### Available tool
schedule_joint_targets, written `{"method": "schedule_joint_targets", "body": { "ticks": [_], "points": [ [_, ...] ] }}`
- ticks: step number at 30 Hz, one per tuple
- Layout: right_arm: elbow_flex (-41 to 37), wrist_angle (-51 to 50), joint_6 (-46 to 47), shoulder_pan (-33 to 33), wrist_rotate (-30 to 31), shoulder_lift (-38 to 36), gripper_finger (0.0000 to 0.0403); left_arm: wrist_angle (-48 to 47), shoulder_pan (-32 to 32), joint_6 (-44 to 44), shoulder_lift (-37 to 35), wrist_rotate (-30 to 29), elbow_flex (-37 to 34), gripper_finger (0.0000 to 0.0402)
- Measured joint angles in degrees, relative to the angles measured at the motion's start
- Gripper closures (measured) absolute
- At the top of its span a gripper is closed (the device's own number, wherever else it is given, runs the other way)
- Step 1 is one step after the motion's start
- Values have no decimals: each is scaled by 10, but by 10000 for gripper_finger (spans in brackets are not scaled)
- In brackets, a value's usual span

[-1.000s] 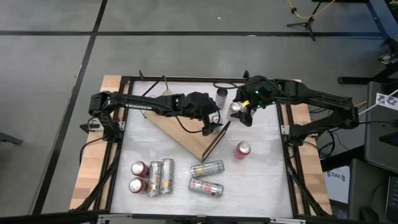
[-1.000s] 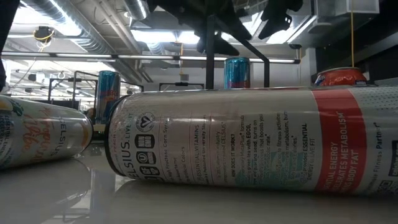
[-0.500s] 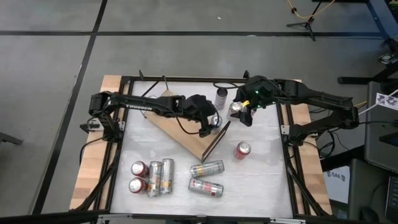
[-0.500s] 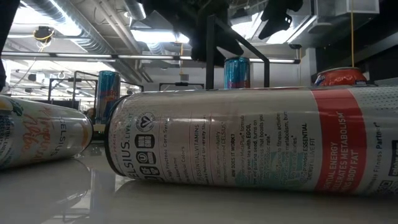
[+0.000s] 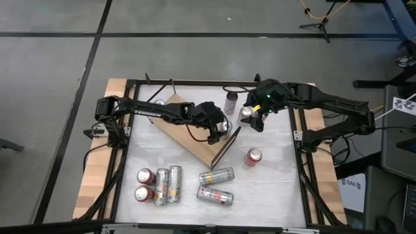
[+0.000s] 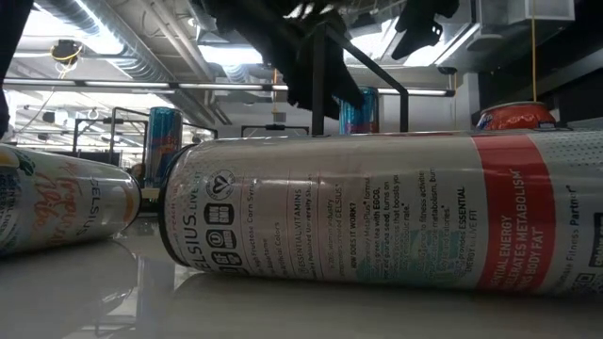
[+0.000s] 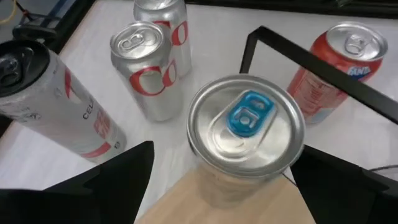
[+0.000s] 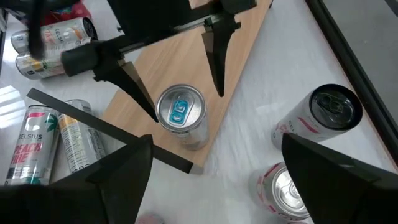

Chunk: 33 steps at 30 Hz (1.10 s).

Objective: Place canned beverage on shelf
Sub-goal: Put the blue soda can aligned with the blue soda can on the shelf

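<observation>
A silver can with a blue tab (image 7: 247,127) stands upright on a corner of the light-brown shelf board (image 5: 190,133), which lies aslant mid-table on its thin black frame (image 7: 311,61). My left gripper (image 7: 222,154) is open, with one finger on either side of this can. The right wrist view (image 8: 180,113) shows gaps between fingers and can. My right gripper (image 5: 255,117) is open and hovers at the back right over a white-and-red can (image 8: 287,188).
A dark-topped can (image 5: 231,101) stands at the back. A red can (image 5: 252,156) stands right of the shelf. Two cans lie at the front middle (image 5: 216,175), and several more are grouped at the front left (image 5: 159,184). One lying can (image 6: 377,217) fills the low view.
My left gripper has shifted a little toward the table's near left beside the blue-tab can, and shows lower in the low view. The can has stayed upright on the board.
</observation>
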Motion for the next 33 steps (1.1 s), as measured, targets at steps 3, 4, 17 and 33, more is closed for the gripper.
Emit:
{"method": "schedule_joint_targets", "body": {
  "ticks": [3, 4, 17, 33],
  "points": [
    [0, -3, 0, 0, 0, 0, 54, 18, 0, 5, 17, 0, 0, 40],
    [0, -4, 0, 0, 0, 0, 54, 24, 0, 8, 23, 0, 0, 40],
    [0, -14, 0, 0, 10, 0, 54, 50, -7, 9, 24, -24, 0, 65],
    [0, -15, 0, 0, 11, 0, 54, 31, -6, 18, 10, -17, 0, 191]
  ]
}}
